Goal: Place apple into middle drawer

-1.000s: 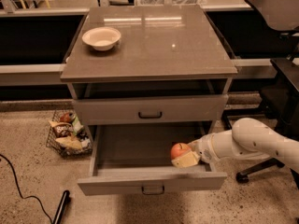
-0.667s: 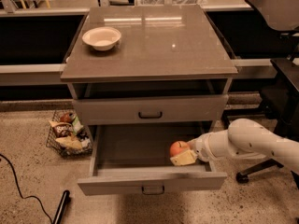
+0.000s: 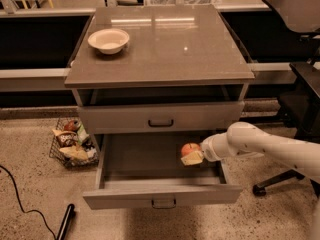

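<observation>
The apple point(image 3: 189, 148) is small, round and red-orange. It sits between the pale fingers of my gripper point(image 3: 192, 154), inside the right part of the open middle drawer point(image 3: 161, 194). The white arm reaches in from the right over the drawer's right wall. The gripper is shut on the apple. I cannot tell whether the apple touches the drawer floor. The drawer is pulled far out, with a small greyish handle point(image 3: 164, 202) at front centre. The upper drawer front with the black handle point(image 3: 160, 123) is closed.
A white bowl point(image 3: 108, 39) stands on the cabinet top at the back left. A wire basket with snacks point(image 3: 70, 143) sits on the floor left of the cabinet. A black office chair point(image 3: 300, 99) stands to the right. A black cable and tool point(image 3: 65, 222) lie on the floor at front left.
The gripper with the apple has shifted slightly left and deeper over the drawer. Nothing else has moved.
</observation>
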Robot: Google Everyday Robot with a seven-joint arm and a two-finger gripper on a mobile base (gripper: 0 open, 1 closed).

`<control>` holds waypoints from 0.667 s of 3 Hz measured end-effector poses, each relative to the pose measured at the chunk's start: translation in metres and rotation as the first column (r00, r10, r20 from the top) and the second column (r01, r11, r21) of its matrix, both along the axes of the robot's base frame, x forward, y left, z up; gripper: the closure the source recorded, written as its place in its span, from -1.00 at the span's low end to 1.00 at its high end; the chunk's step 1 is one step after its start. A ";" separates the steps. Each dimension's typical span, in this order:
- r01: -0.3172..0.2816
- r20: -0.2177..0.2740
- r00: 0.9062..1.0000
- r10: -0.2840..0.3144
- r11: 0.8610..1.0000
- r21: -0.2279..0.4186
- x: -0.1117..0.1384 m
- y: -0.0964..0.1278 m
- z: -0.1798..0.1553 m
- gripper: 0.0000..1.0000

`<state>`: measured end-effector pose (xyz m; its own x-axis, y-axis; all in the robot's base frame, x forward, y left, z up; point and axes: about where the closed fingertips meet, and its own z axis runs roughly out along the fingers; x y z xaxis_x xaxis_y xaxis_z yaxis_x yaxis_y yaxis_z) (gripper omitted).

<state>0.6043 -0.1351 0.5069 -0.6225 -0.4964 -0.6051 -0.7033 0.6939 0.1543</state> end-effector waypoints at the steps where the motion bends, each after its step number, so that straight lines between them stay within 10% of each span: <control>1: 0.023 -0.018 1.000 -0.023 1.000 -0.014 0.020 0.001 -0.030 1.00; 2: 0.045 -0.033 0.998 -0.046 0.999 -0.023 0.027 0.006 -0.056 1.00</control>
<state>0.6311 -0.1290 0.4510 -0.6644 -0.4799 -0.5730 -0.6656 0.7286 0.1615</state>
